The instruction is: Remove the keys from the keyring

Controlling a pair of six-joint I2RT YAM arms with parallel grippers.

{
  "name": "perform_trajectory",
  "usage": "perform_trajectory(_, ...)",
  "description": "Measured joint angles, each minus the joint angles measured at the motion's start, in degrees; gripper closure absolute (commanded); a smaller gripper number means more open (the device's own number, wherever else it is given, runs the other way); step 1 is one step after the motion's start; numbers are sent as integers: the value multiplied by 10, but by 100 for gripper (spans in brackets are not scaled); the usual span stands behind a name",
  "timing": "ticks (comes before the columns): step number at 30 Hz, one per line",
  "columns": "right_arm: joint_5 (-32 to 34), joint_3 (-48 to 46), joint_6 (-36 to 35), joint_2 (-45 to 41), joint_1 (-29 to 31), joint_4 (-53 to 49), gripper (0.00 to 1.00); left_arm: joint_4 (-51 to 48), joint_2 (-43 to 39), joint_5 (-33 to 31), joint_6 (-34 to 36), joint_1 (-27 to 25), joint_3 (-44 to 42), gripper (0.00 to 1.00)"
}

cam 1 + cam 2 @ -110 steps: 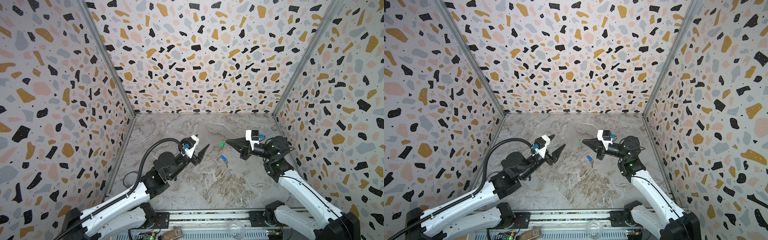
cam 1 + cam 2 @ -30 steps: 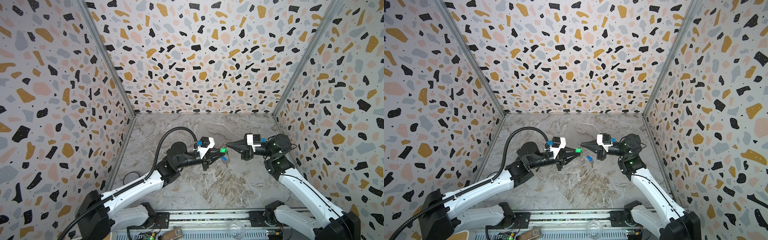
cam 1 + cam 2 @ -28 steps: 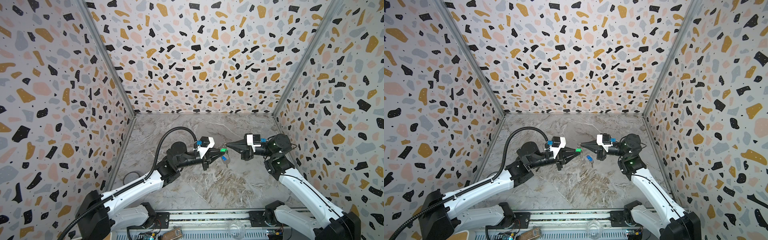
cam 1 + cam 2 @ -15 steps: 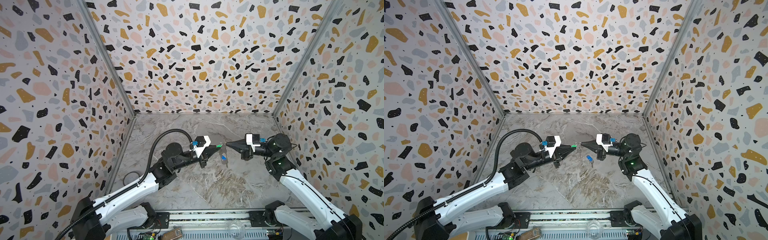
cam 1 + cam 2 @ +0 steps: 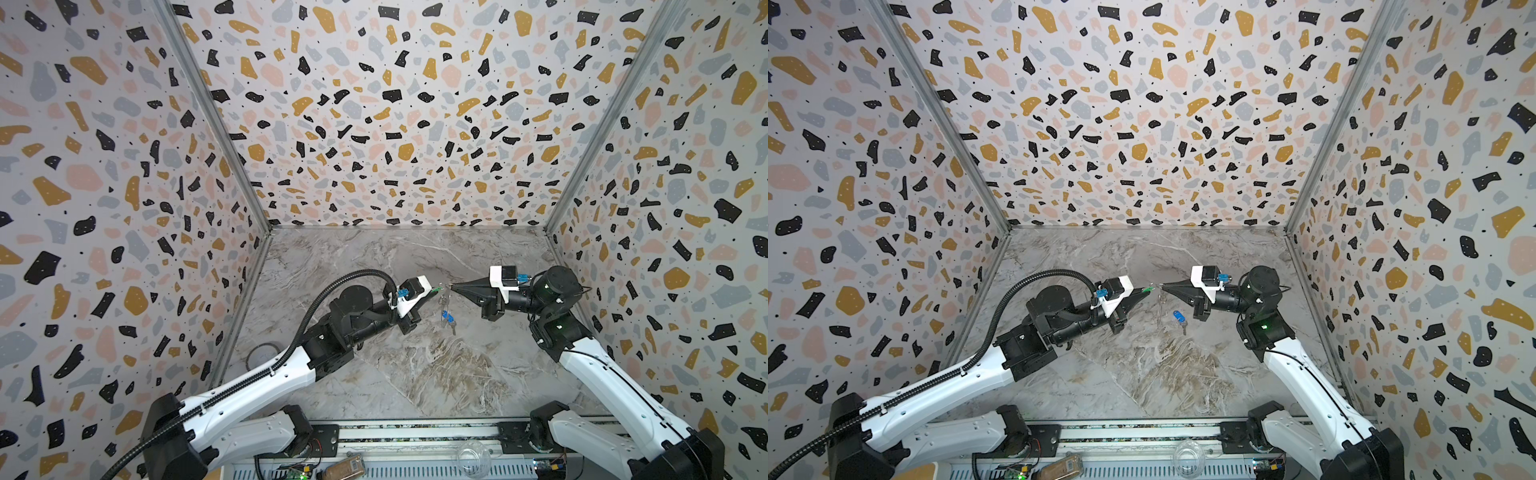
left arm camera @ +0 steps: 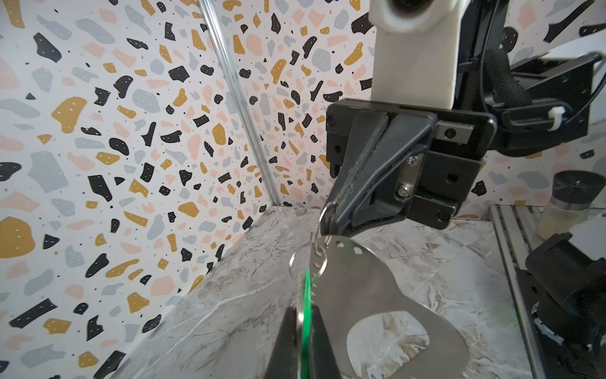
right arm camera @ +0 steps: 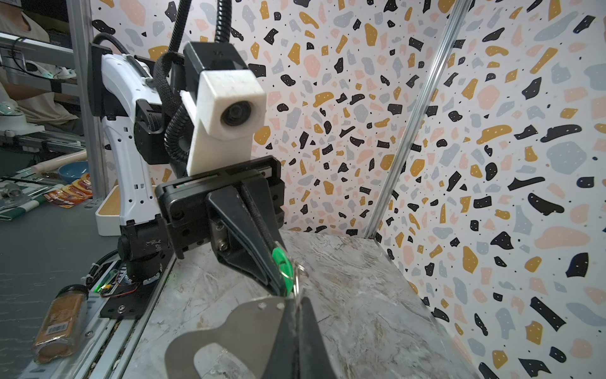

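Left wrist view: note the left jaws pressed together on the green tag, pinching it edge-on. Locate the right jaws directly opposite, closed tip-first on the small ring links at the head of the keyring, a flat grey plate with a cut-out, hanging below the tips and apparently clear of the counter. Read this opposed hold as an anchor-and-pull arrangement: ring end fixed by the right jaws, tagged key gripped by the left, both raised to leave the plate free to swing aside instead of dragging. Confirm in both top views: tips nose to nose over the middle of the counter, green tag between them. Find the blue tag with its key lower down, near the right jaws but gripped by neither; judge it to be lying on the counter, apart from the links, though too small to settle for certain. Treat the green-tagged key as the step in hand, judged not yet off its link from the ring sitting close beside the tag in the right wrist view. Expect the next move to call for working that key around the split of its ring rather than a straight tug; beware of the thin tag slipping from the left jaws or the links sliding within the right ones.
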Motion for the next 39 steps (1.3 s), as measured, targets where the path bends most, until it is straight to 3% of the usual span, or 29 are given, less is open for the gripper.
perform_trajectory(15,2,11,-9,0,-1,-42,100,-56,0,-101,116,-44,39,100)
perform_trajectory(29,9,31,-22,5,-1,-92,100,-79,10,-138,178,-73,58,100)
perform_trajectory(39,36,40,-28,7,2,-125,100,-78,11,-205,201,-93,57,100)
